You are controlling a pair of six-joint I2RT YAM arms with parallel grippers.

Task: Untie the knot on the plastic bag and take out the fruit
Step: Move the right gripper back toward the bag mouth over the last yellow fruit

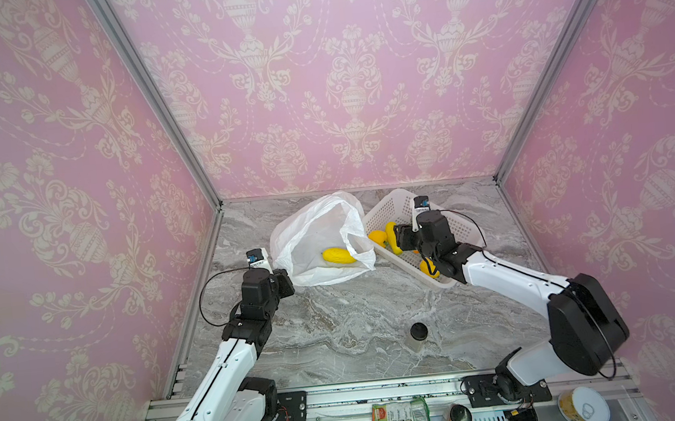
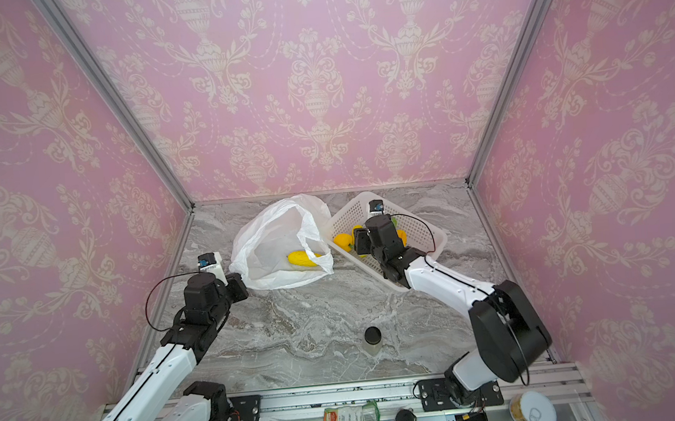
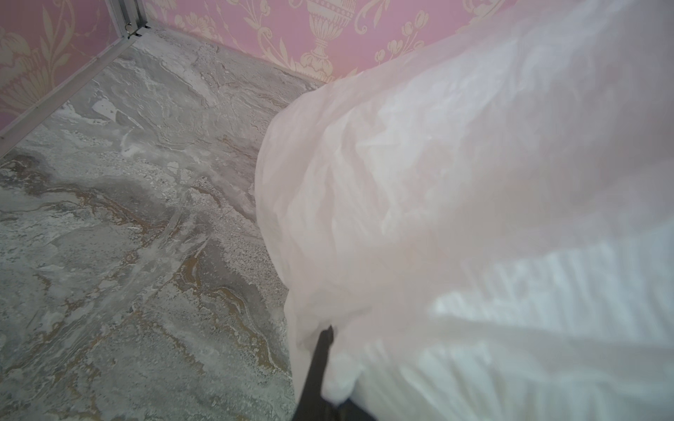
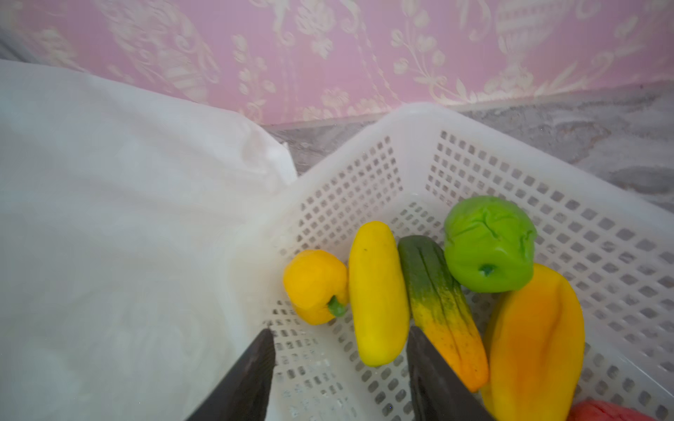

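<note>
**Bag open, nearly emptied: one piece to go**

Knot: none in view, so untying looks done. The bag sits just ahead of the L gripper, mouth gaping toward the R gripper. The L gripper is clamped tight on the bag's rim, and in its wrist view the film drapes over one finger. I'd judge it's there to keep the mouth open.

The R gripper hangs over the basket, jaws partway apart w/ nothing b/w them. Fruit lies in the basket just past its tips, at least six pcs: two yellow, a green-orange, a green, an orange and a red at the frame edge.

Left to do: one yellow piece lies inside the bag, b/w the two grippers. Can't tell if more hides in the folds. Approx. one more reach-in and drop, by my reckoning.
</note>
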